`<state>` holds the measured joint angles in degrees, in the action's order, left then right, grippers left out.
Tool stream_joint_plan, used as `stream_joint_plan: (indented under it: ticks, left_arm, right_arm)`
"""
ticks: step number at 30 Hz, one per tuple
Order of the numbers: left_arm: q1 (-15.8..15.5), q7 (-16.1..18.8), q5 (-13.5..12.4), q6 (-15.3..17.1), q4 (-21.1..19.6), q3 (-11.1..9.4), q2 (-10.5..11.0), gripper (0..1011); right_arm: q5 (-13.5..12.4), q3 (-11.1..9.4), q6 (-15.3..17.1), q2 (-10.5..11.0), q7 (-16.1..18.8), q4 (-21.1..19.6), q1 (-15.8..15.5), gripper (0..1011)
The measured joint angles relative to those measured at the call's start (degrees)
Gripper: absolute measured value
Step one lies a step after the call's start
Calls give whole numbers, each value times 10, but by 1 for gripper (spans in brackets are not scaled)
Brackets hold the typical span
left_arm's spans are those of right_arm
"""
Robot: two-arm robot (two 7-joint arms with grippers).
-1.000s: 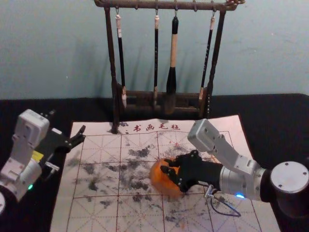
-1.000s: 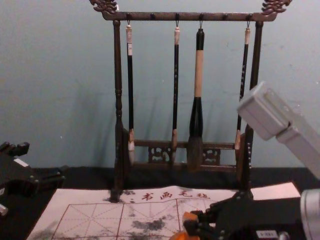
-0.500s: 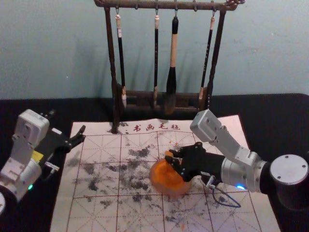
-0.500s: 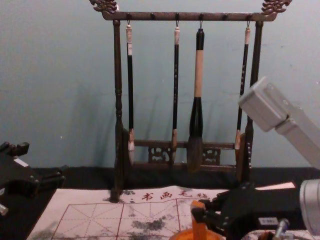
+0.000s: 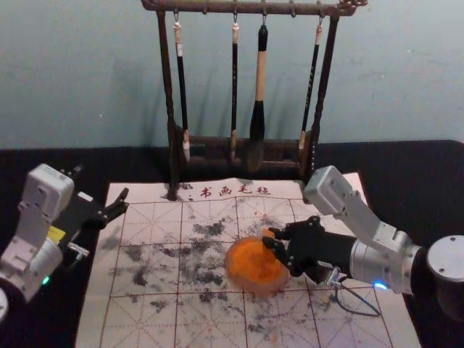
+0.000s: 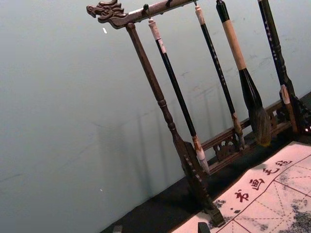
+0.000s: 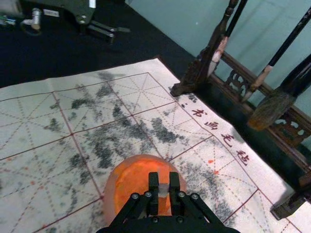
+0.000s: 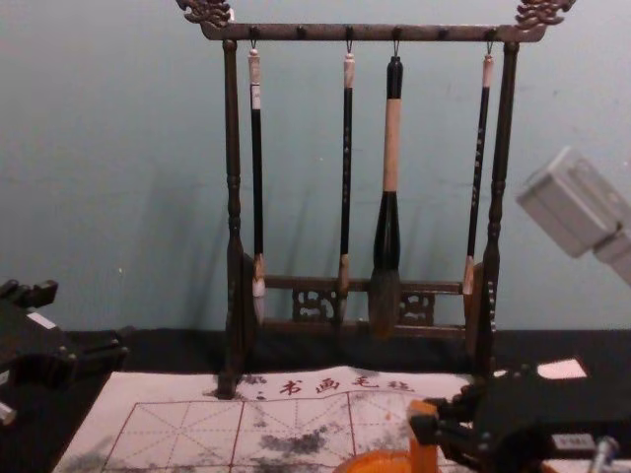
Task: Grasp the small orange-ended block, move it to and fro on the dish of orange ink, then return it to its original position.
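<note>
Orange-inked dish (image 5: 251,291) near right pincer (image 5: 269,238)

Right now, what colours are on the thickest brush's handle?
The handle: tan middle, black above and below. Chest view's best.

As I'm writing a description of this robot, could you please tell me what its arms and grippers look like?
The left gripper and right gripper are black with slim fingers and white labels. Both arms are silver-grey and black with boxy grey housings. The left arm has a green light and yellow patch; the right arm, a blue light and looping cable.
</note>
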<state>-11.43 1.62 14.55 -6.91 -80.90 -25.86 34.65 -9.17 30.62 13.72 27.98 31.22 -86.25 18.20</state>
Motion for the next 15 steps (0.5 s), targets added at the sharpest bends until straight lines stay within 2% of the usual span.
stream_joint_plan:
  ticks: [5,15]
  left_arm:
    - [0,0,0,0,0,0,0,1001]
    - [0,0,0,0,0,0,0,1001]
  right_arm:
    - [-6,-1,0,13,8,-16,-10,83]
    - [-15,6,0,22,15,-31,-20,83]
